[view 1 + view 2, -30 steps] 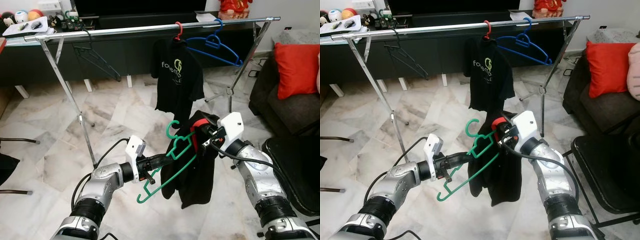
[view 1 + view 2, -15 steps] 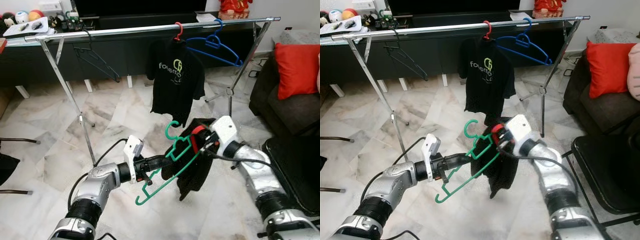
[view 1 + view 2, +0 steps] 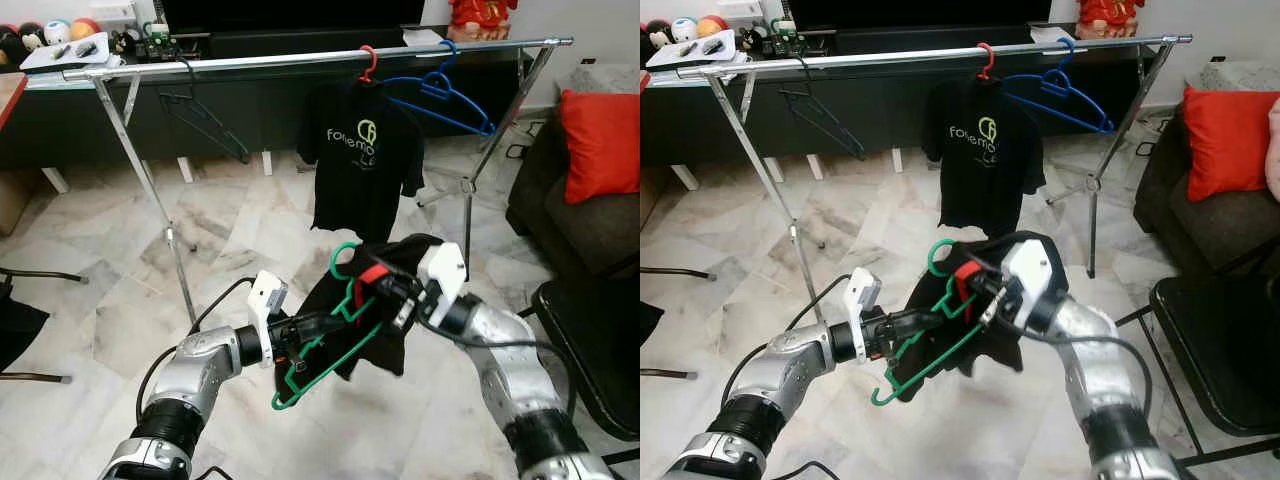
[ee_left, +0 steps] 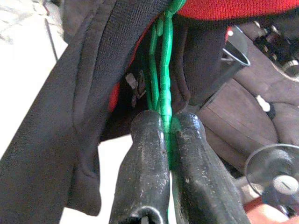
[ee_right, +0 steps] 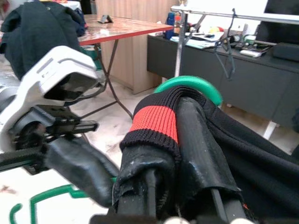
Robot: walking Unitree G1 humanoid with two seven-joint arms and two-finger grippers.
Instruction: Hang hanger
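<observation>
A green plastic hanger (image 3: 335,330) is held low in front of me, hook up. My left gripper (image 3: 318,322) is shut on its lower frame; in the left wrist view both fingers (image 4: 145,163) pinch the green bar (image 4: 163,107). A black garment with a red collar band (image 3: 372,275) drapes over the hanger. My right gripper (image 3: 385,290) is shut on that collar, its fingers (image 5: 149,182) wrapped in the cloth beside the green hook (image 5: 196,86). The silver clothes rail (image 3: 300,60) spans the scene beyond.
On the rail hang a black printed T-shirt (image 3: 362,165) on a red hanger, an empty blue hanger (image 3: 440,95) and a dark hanger (image 3: 205,115). A sofa with a red cushion (image 3: 605,145) stands right, a black chair (image 3: 600,340) near right.
My right gripper has swung left, pulling the black garment further over the green hanger. The left gripper keeps its hold. The camera has shifted slightly.
</observation>
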